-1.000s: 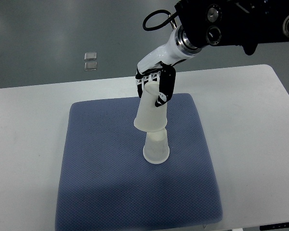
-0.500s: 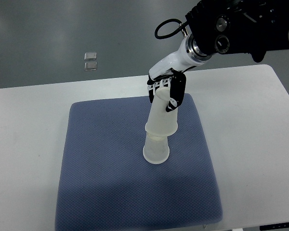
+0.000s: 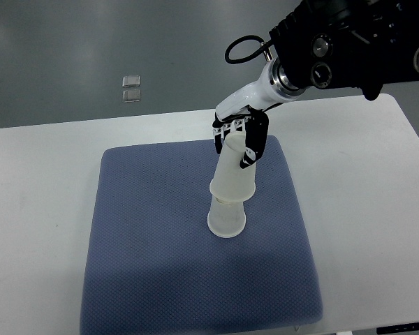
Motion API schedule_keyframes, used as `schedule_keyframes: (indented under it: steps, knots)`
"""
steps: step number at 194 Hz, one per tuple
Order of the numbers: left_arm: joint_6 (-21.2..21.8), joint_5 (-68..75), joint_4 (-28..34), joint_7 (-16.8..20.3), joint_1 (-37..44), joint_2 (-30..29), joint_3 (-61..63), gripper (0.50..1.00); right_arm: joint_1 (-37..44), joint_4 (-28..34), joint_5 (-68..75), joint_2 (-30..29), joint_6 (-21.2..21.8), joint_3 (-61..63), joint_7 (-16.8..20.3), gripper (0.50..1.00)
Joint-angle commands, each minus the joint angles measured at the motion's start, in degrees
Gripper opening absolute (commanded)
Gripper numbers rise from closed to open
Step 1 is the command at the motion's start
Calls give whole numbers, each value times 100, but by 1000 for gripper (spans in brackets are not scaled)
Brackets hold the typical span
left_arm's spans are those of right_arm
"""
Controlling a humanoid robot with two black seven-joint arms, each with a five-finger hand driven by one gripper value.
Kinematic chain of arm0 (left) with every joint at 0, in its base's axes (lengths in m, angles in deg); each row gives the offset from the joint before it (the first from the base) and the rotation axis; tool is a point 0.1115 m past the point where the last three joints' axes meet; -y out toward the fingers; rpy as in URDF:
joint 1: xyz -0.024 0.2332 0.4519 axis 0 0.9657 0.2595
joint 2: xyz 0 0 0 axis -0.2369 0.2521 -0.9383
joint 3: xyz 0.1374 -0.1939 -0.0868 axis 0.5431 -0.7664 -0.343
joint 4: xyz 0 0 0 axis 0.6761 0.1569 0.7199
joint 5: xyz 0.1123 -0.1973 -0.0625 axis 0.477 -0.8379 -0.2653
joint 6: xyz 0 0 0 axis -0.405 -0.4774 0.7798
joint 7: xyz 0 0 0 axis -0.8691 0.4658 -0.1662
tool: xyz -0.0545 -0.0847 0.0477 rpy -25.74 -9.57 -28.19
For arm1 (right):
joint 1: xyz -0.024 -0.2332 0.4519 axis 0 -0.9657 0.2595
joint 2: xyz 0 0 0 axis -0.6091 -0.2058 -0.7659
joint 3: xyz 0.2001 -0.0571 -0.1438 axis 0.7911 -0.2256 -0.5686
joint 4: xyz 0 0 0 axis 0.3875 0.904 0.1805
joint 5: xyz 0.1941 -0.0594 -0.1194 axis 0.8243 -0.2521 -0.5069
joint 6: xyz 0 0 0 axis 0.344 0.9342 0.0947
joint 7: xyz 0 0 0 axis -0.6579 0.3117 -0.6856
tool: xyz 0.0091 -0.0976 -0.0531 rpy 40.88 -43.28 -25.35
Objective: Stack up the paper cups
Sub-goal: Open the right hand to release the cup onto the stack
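Item: my right hand [image 3: 239,136], fingers [image 3: 251,139] wrapped round an inverted paper cup [image 3: 235,172], tilted. Its rim sits over the top of a second inverted cup [image 3: 227,218] standing on the blue mat [image 3: 146,237] (mat on the white worktop [image 3: 42,209]). Status, as I judge it: stacking begun, not finished; upper cup needs straightening, pushing down, releasing. Left arm not visible.

Looks like a robotics lab/test room: plain white rectangular tabletop [image 3: 49,174] w/ a blue-grey textured fabric mat [image 3: 146,244], bare grey smooth floor [image 3: 70,42] behind, two small square clear markers [image 3: 131,88] on it.
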Motion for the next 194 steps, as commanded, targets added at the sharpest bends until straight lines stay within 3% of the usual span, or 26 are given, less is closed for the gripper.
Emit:
schedule_keyframes:
  steps: [1,106,130,194]
  knots:
    - [-1,0,0,9,0,0,0,1000,-63,0,16,8,-16,23,-23,737]
    - [-1,0,0,9,0,0,0,1000,-344,0,34,123,-165,75,-58,750]
    - [-1,0,0,0,0,0,0,1000,-397,0,34,131,-165,84,-67,780]
    - [-1,0,0,9,0,0,0,1000,-415,-9,333,184,-156,269,-67,801]
